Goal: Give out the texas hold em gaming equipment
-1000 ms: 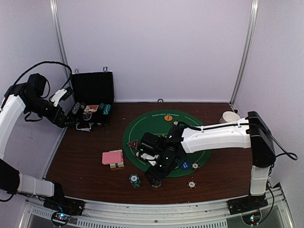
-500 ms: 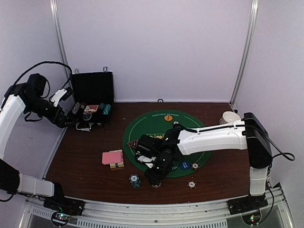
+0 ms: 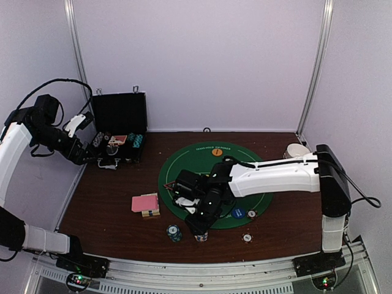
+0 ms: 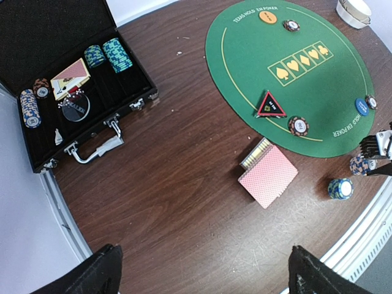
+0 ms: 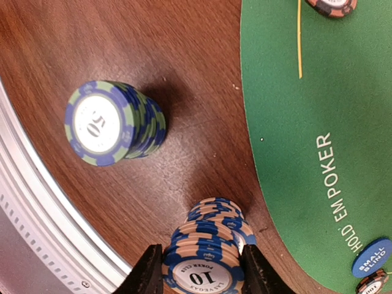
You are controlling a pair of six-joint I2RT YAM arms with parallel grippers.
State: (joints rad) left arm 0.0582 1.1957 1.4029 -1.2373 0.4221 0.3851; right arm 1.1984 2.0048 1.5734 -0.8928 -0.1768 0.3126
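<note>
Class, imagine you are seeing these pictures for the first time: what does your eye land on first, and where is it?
The round green mat lies centre stage, and the right arm stretches across it, its hand closed around a stack of blue-and-orange chips just off the mat's near edge. An open black case stands at the far left, and a pink deck of cards lies just left of the mat.

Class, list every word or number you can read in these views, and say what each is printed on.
"50": on the green-blue chip stack.
"10", "POKER CLUB": on the blue-orange chip stack.
"HOLD'EM POKER": on the green mat.
"SMALL BLIND": on the blue disc.
Triangle marker: too small to read.
</note>
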